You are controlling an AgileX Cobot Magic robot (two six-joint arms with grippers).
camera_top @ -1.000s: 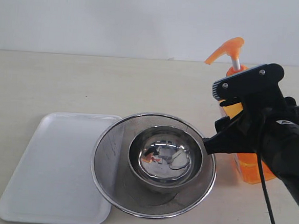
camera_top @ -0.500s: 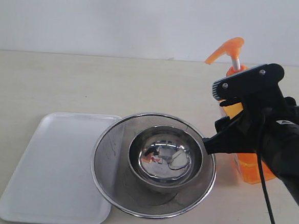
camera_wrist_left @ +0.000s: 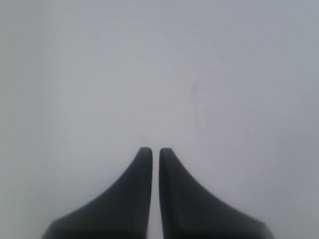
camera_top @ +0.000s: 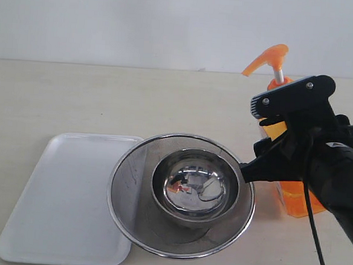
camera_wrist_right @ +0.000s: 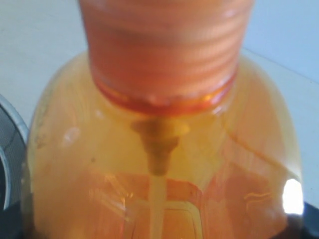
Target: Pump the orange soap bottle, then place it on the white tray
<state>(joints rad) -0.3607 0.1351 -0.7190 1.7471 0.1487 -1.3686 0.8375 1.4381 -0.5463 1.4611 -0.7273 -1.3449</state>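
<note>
Standing upright at the right of the table point(camera_top: 106, 97), the orange soap bottle point(camera_top: 293, 198) sits just right of the steel strainer point(camera_top: 130, 190), well apart from the white tray point(camera_top: 63, 197) at near left; the right gripper point(camera_top: 262, 138) straddles its body, whether clamping I cannot tell; left wrist view: the left gripper point(camera_wrist_left: 155, 154) is closed, fingers point(camera_wrist_left: 139, 189) nearly touching; right wrist view: the bottle's shoulder fills the frame.

Matte black right hand point(camera_top: 258, 138), two silver screws point(camera_top: 309, 85), thin black cable point(camera_top: 309, 208) along arm point(camera_top: 343, 180)
</note>
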